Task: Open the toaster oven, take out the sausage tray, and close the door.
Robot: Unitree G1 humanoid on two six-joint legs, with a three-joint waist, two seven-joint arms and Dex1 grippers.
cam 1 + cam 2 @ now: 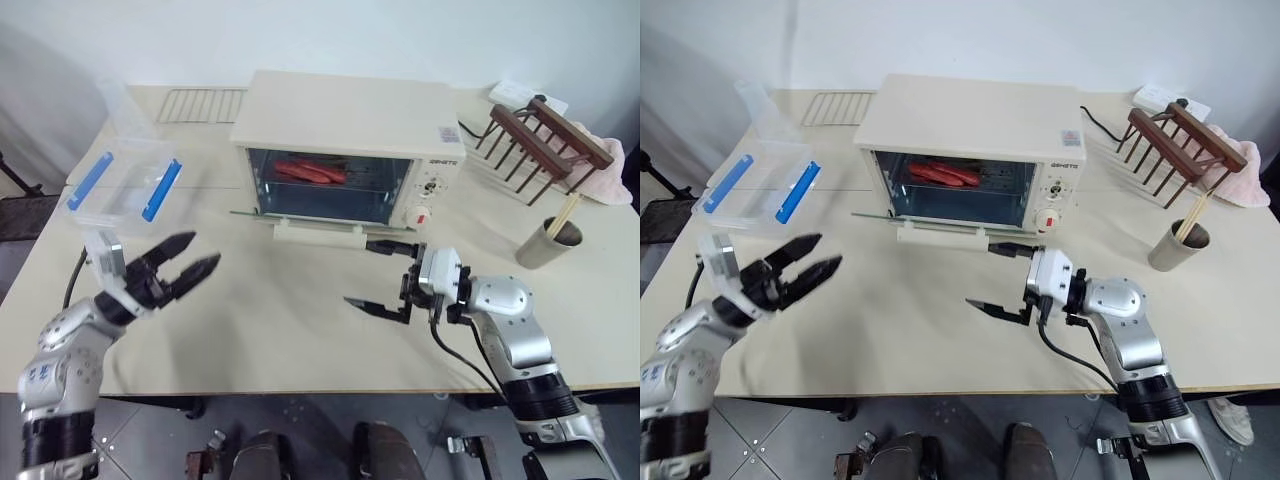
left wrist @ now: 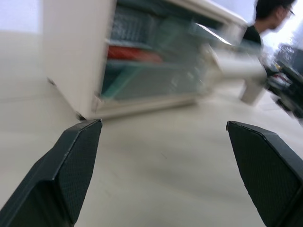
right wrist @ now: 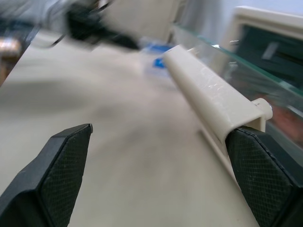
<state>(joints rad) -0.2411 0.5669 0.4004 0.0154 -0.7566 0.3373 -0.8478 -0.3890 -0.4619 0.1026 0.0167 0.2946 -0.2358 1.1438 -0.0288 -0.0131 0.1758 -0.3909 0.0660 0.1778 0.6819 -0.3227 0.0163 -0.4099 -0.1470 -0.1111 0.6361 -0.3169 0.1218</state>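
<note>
Currently the toaster oven [image 1: 345,150] sits mid-desk [image 1: 270,320], its door [image 1: 315,215] tilted partly open, cream handle [image 1: 318,234] toward the robot. Red sausages on the sausage tray [image 1: 312,172] are inside the oven. Right end effector [image 1: 385,275] is spread wide, just beside the handle's right end, one finger near it, not gripping. Left end effector [image 1: 183,262] is spread, empty, above the desk left of the oven. Clear blue-latched box [image 1: 125,185] back left.
</note>
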